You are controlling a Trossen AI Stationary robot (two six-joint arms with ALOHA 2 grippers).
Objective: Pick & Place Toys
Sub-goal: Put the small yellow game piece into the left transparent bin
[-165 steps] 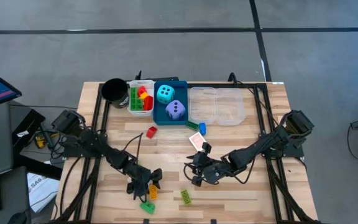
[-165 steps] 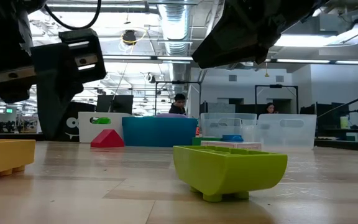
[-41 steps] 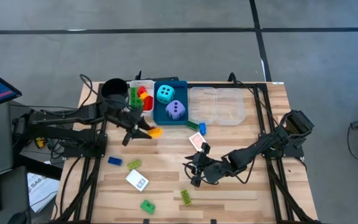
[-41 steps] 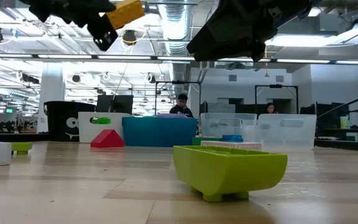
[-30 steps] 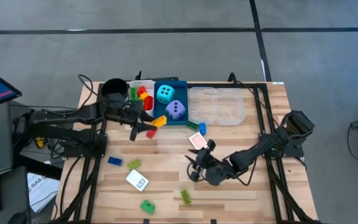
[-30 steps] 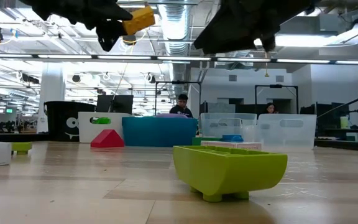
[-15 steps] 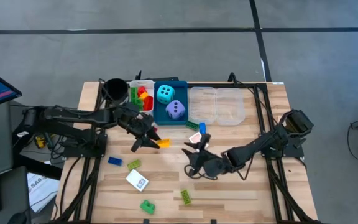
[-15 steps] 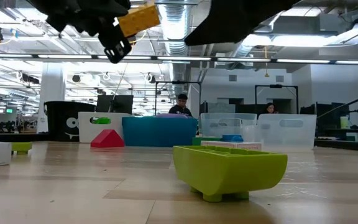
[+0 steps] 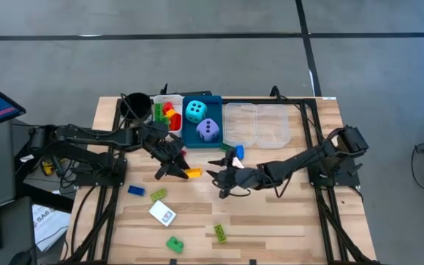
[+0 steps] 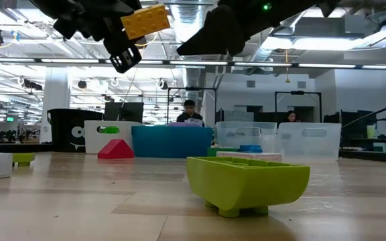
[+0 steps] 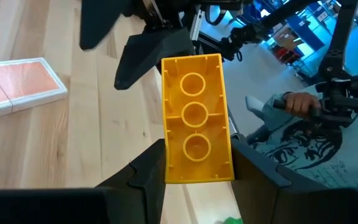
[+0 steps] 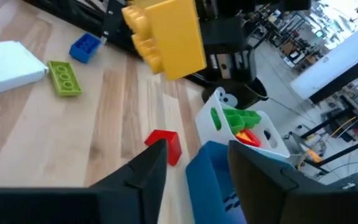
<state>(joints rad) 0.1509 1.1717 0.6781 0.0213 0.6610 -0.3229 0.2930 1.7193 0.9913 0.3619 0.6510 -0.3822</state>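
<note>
In left tool (image 9: 182, 166): yellow brick (image 9: 193, 172) (lengthwise along fingers).

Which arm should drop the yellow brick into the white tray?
Left. Its gripper already holds the yellow brick close to the white tray; the right gripper is open and empty.

Left pincer (image 11: 194, 163) clamps yellow brick (image 11: 194, 127), 3 round sockets visible. Pink-backed card deck (image 11: 18, 85) lies on tabletop (image 11: 86, 112).

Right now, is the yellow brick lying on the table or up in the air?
Up in the air. The left gripper clamps the yellow brick between its fingers, high above the table in the low view.
</note>
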